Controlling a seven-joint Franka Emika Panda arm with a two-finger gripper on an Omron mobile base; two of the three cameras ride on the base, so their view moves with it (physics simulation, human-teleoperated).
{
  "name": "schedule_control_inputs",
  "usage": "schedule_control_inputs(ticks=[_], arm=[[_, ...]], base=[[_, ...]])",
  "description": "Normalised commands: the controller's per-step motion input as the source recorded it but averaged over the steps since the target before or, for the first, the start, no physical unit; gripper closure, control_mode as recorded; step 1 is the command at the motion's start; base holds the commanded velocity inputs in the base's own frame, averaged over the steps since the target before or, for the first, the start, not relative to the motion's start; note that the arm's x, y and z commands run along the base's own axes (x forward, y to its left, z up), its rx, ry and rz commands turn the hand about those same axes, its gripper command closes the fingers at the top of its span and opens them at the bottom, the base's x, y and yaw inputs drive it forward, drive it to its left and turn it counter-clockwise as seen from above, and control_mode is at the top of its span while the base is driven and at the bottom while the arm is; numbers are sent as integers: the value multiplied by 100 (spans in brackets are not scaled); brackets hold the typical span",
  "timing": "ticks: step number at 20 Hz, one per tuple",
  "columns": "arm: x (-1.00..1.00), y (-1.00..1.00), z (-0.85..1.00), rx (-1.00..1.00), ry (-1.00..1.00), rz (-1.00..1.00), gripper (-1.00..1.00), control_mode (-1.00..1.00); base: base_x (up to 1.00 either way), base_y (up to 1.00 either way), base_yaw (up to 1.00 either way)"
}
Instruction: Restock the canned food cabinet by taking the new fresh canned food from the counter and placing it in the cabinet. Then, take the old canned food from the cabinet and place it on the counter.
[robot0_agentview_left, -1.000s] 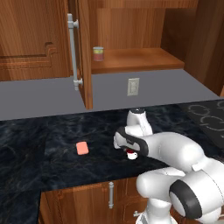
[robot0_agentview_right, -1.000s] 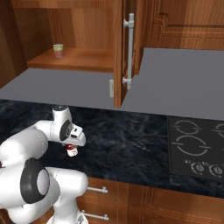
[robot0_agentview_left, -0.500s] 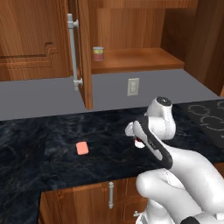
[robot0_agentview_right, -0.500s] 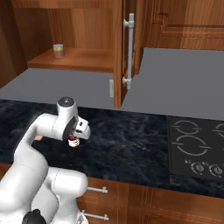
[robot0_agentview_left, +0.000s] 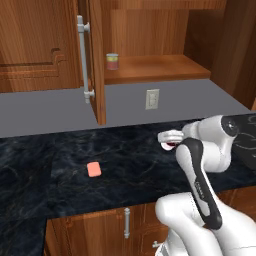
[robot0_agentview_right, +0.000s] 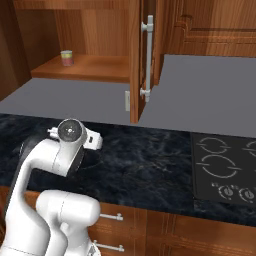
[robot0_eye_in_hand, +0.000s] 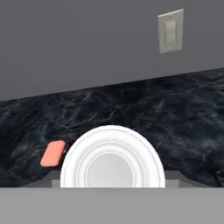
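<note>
A: Above the counter (robot0_agentview_left: 60, 175), out in front of the open cabinet (robot0_agentview_left: 150, 67), the gripper (robot0_agentview_left: 169, 141) carries the new fresh canned food (robot0_agentview_left: 171, 145). From the left base camera I make out just a sliver of dark red below the white hand.

B: The hand camera has its silver top (robot0_eye_in_hand: 113, 162) end-on, round and pale, right against the lens. So the jaws are clamped on the can's body, and the fingers themselves show on either side of it.

A: And the old canned food (robot0_agentview_left: 112, 61) stands upright on the cabinet shelf (robot0_agentview_left: 155, 67), near the left end beside the open door (robot0_agentview_left: 96, 60).

B: That is my worry. The can seems to lie on its side in the grip, lid facing the hand. If it goes onto the shelf like that it will probably roll.

A: Also the door's edge and its silver handle (robot0_agentview_left: 84, 60) stand just beyond that left end. A wide swing could clip them.

B: Or nudge the old can off the shelf, if the new one is set down too close to it. The bare middle of the shelf looks safer.

A: The pink sponge (robot0_agentview_left: 93, 169) on the counter lies well apart from all of this
</note>
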Motion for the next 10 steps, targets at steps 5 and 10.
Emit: schedule_control_inputs(ticks=[5,10], arm=[[-20,-5,100,0,-34,0,100,-100],[-15,-16,100,0,-17,-1,100,-100]], base=[[0,0,0],[0,0,0]])
